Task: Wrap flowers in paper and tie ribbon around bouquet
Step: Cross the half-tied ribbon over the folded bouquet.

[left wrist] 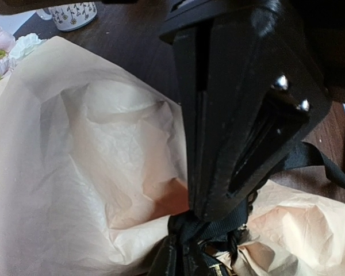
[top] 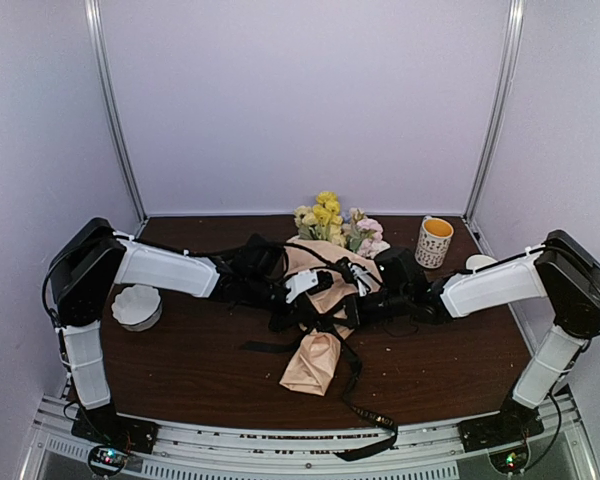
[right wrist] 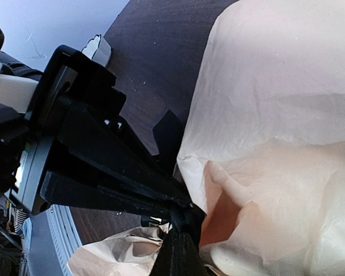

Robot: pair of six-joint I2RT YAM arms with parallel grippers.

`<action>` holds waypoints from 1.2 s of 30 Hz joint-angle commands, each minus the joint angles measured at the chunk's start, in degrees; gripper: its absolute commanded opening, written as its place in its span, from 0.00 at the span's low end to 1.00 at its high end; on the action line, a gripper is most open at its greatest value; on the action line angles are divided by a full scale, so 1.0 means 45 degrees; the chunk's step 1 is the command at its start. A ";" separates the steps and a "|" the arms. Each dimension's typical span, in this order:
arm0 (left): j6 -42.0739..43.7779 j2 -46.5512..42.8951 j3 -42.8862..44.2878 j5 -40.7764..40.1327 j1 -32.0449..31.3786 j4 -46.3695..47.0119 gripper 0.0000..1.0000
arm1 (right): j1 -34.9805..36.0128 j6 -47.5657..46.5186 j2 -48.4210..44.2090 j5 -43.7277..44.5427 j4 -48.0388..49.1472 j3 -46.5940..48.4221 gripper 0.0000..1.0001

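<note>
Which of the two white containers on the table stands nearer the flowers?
The patterned mug with the yellow inside, just right of the flowers. The plain fluted dish sits far off on the left side.

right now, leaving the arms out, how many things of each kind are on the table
bouquet: 1
ribbon: 1
mug: 1
white bowl: 1
white thing, partly hidden: 1
total: 5
</note>
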 commanded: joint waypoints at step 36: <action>-0.0344 0.0320 0.0661 -0.0119 0.0022 0.0255 0.04 | 0.0382 0.0311 -0.1176 0.0375 -0.0025 -0.0472 0.11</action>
